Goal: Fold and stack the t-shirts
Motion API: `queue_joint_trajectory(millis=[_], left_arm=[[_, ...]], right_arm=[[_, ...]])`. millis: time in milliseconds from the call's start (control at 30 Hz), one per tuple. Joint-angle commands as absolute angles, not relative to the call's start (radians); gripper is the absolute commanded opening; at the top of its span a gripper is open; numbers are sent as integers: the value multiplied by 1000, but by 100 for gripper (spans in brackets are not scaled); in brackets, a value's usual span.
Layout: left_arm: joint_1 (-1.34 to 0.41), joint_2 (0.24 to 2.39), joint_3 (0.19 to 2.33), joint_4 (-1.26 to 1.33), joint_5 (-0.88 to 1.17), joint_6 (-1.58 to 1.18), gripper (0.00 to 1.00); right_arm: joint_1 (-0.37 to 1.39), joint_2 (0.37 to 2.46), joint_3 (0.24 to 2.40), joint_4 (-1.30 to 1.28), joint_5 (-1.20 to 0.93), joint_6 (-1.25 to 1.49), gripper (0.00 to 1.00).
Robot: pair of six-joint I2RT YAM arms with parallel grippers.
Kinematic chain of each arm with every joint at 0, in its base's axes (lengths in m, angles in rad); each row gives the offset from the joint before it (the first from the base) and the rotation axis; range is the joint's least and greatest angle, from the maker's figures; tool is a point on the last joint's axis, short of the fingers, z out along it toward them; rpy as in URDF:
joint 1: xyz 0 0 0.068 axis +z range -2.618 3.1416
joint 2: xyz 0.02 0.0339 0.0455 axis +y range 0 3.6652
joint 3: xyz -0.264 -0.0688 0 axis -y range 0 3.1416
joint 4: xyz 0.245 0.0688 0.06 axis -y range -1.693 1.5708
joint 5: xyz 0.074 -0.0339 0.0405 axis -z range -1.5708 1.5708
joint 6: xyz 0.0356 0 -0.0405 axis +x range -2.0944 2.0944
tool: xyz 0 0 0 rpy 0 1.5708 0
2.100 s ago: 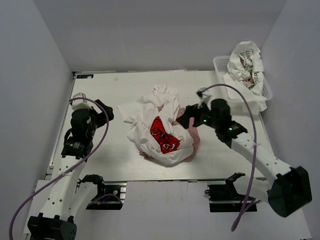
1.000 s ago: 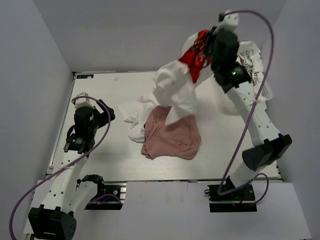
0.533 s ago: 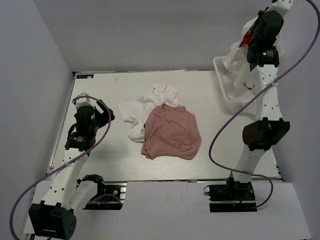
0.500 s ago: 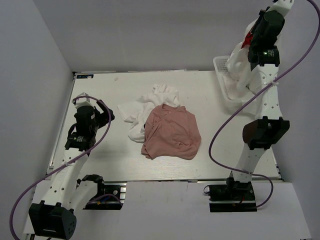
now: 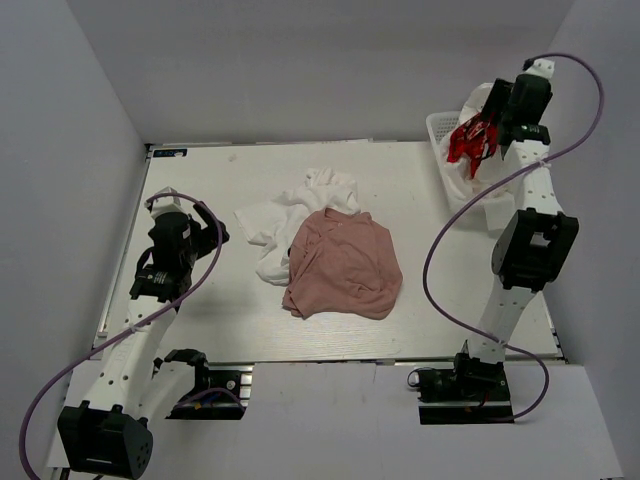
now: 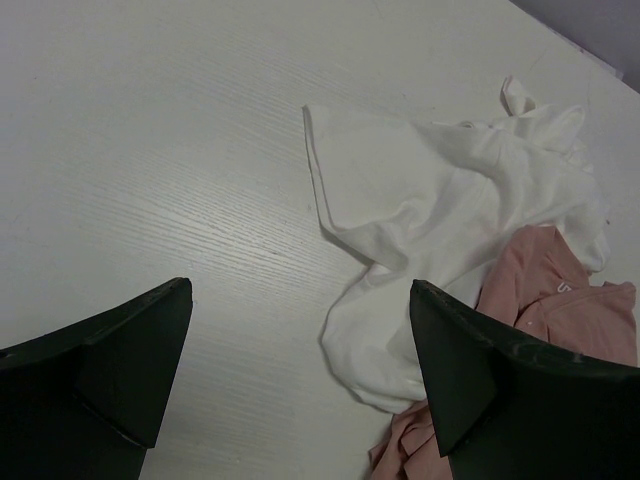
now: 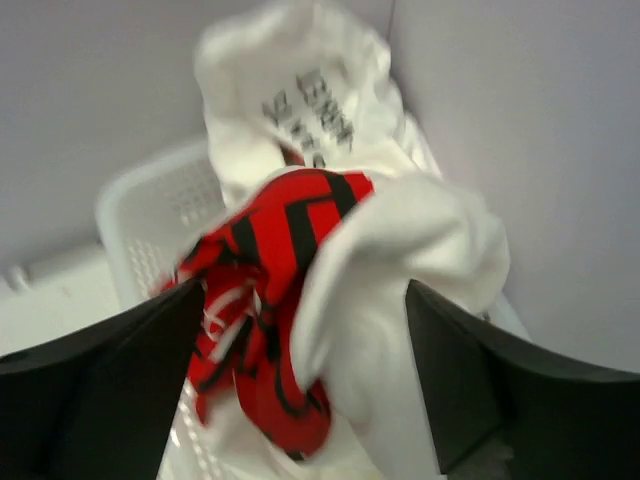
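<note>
Right pincer (image 7: 303, 300), spread wide, hangs over the lattice basket (image 7: 135, 215); the red-print tee (image 7: 270, 230) rests on the lettered tee (image 7: 300, 110). Left pincer (image 6: 300, 300) is released and empty, near the white tee (image 6: 440, 210) and pink tee (image 6: 560, 300) on the counter (image 6: 150, 150).

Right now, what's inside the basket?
The white tee with red print lies on the black-lettered tee in the basket; anything beneath is covered.

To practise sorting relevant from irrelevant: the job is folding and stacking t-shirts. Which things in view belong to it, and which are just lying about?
Belongs to the job: pink t-shirt; white t-shirt beside it; red-print t-shirt; black-lettered t-shirt; white lattice basket.

Just lying about: table.
</note>
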State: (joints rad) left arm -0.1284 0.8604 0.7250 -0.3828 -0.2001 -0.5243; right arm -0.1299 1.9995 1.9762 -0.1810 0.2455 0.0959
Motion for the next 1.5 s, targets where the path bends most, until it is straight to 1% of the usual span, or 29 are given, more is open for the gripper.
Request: queue_joint_trajectory(millis=[0, 67, 133, 167, 233, 300, 367, 467, 500, 633, 700, 767, 867, 900, 933, 967, 1000, 1033, 1100, 1133, 1233, 1333, 1467], left_arm=[[-133, 854, 758, -399, -221, -538, 100], [-133, 854, 758, -399, -210, -538, 100], [-133, 854, 758, -399, -199, -538, 100], [-133, 854, 749, -399, -199, -538, 100], [-133, 854, 749, -399, -199, -538, 100], [-133, 864, 749, -390, -199, -538, 100], [-133, 864, 739, -379, -184, -538, 100], [-133, 888, 739, -357, -150, -529, 100], [-124, 888, 739, -357, -150, -529, 100], [-124, 910, 730, -337, -115, -529, 100], [-124, 919, 730, -327, -104, -529, 100], [-124, 919, 730, -337, -104, -529, 100], [-124, 919, 730, -337, -114, -529, 100], [-124, 908, 721, -337, -114, -529, 100], [-124, 899, 721, -347, -124, -529, 100], [-124, 899, 721, -347, -124, -529, 100], [-124, 887, 712, -347, -138, -529, 100], [-124, 874, 712, -347, -147, -529, 100], [-124, 865, 712, -356, -147, -529, 100], [-124, 865, 712, -356, -147, -529, 100], [-124, 854, 703, -356, -147, -529, 100], [-124, 854, 703, -356, -147, -529, 100], [-124, 854, 703, -347, -156, -529, 100]], right_arm=[[-94, 1979, 1988, -285, 229, 86, 90], [-54, 1928, 1955, -351, 241, 78, 90], [-2, 1815, 1864, -347, 236, 81, 90], [67, 1751, 1742, -344, 229, 96, 90], [152, 1657, 1643, -315, 215, 126, 90], [262, 1570, 1467, -287, 212, 138, 90], [340, 1546, 1378, -314, 177, 156, 90], [439, 1493, 1217, -347, 184, 210, 90], [468, 1486, 1130, -356, 186, 225, 90], [549, 1456, 1014, -383, 210, 274, 90], [575, 1456, 951, -351, 155, 287, 90], [601, 1463, 885, -331, 155, 302, 90], [623, 1486, 839, -267, 179, 304, 90], [626, 1500, 838, -261, 186, 301, 89], [632, 1514, 835, -235, 186, 302, 85], [634, 1537, 828, -226, 181, 305, 80], [634, 1543, 827, -201, 172, 310, 69], [640, 1551, 839, -193, 176, 327, 30], [646, 1530, 857, -215, 190, 344, 5], [649, 1508, 876, -222, 210, 345, 0], [652, 1320, 936, -265, 264, 353, 0], [646, 1200, 1032, -302, 382, 351, 0], [640, 1146, 1173, -265, 501, 319, 0]])
